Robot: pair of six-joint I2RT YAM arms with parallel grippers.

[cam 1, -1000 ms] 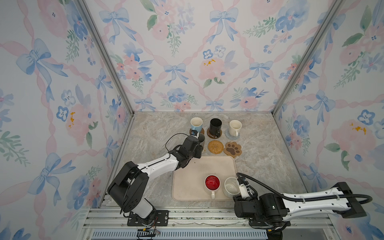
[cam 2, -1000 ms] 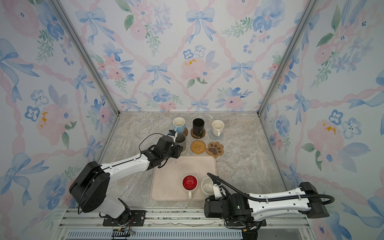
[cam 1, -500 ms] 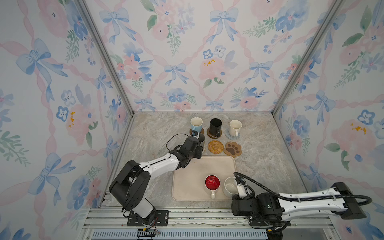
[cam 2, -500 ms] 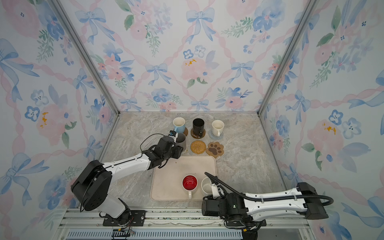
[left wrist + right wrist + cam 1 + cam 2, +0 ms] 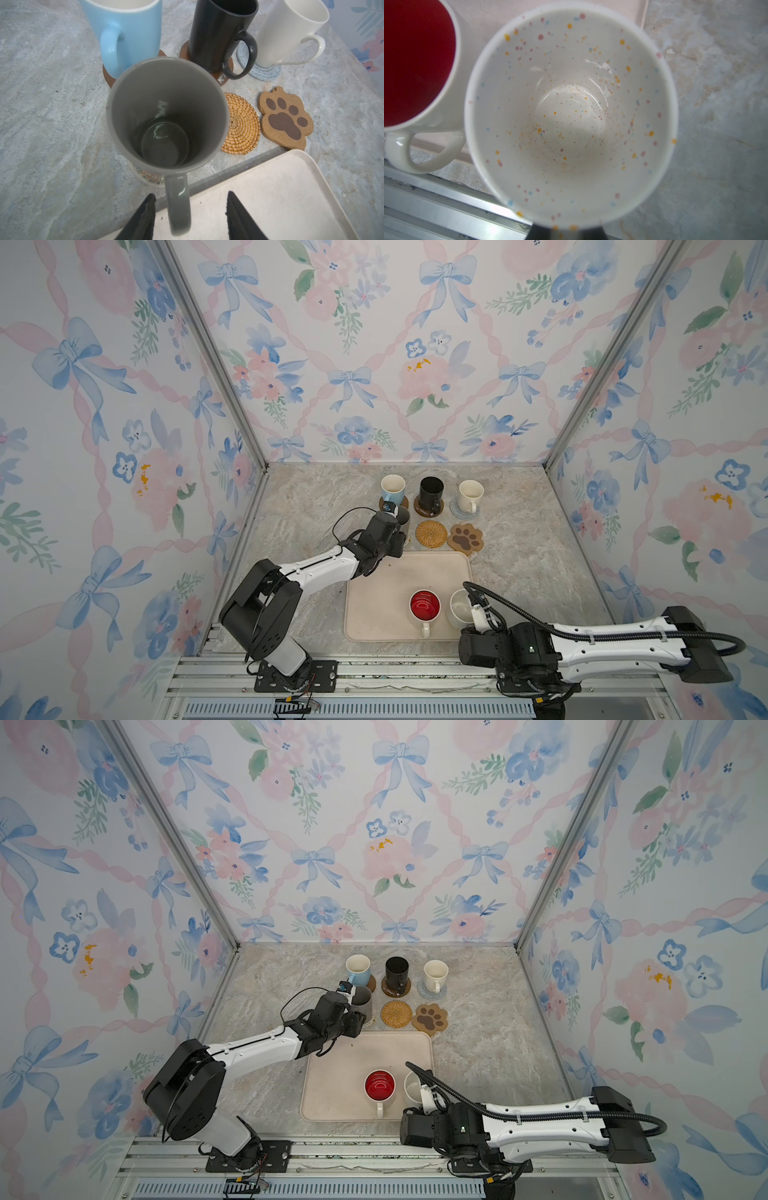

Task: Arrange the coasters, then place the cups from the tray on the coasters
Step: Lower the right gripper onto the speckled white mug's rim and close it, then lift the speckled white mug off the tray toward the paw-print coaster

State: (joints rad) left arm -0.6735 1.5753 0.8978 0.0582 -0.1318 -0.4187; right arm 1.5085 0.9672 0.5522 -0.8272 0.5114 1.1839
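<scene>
Glossy grey tapered mug (image 5: 166,108) stands on the cream crochet coaster (image 5: 149,178) beside the beige tray (image 5: 280,187), left claw (image 5: 191,194) released astride its handle; right claw (image 5: 566,232) clenches the handle of the speckled cream mug (image 5: 571,104) on the tray.

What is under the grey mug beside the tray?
A cream crochet coaster: in the left wrist view only a sliver of its edge, with zigzag stitching, shows below the grey mug. The mug covers the rest, so how centred it sits cannot be seen.
</scene>
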